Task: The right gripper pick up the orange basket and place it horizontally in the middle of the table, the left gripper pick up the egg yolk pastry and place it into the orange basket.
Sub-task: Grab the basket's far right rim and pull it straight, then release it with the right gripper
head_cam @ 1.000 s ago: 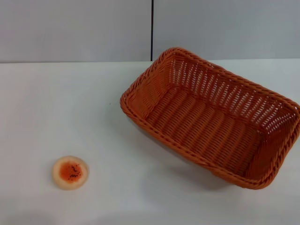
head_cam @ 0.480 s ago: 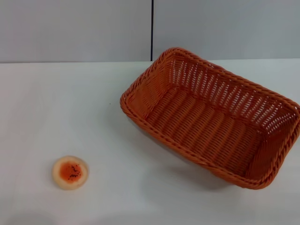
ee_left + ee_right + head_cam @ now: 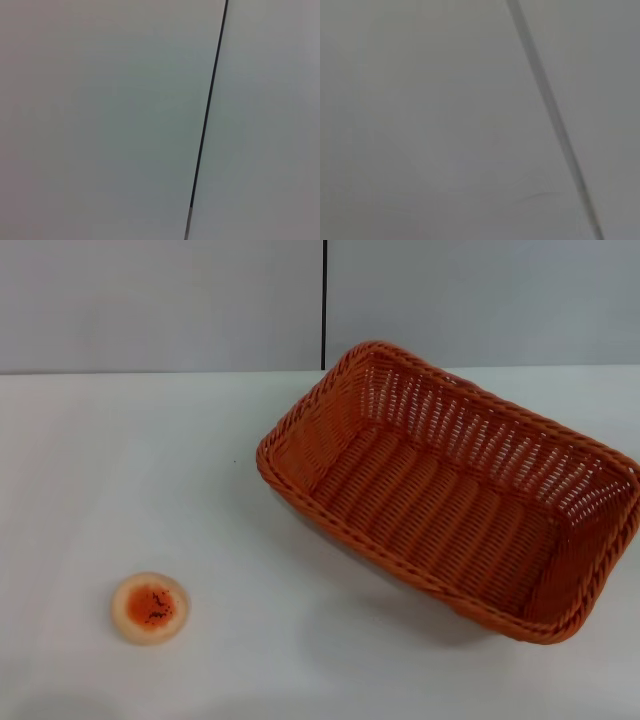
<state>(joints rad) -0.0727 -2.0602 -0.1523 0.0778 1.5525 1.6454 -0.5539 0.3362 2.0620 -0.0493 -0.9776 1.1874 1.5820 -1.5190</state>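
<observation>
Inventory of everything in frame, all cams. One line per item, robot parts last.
orange basket: 1, orange woven, empty, on the right half of the table, set at an angle with its near-right end towards the table's right edge.
egg yolk pastry: 1, pale tan with an orange-red speckled top, near-left part of the table, well apart from the basket.
table: 1, white, fills the lower part of the head view.
wall: grey panels behind the table, with a dark vertical seam; both wrist views show only this kind of grey panel and seam.
left gripper: none in view in any camera.
right gripper: none in view in any camera.
</observation>
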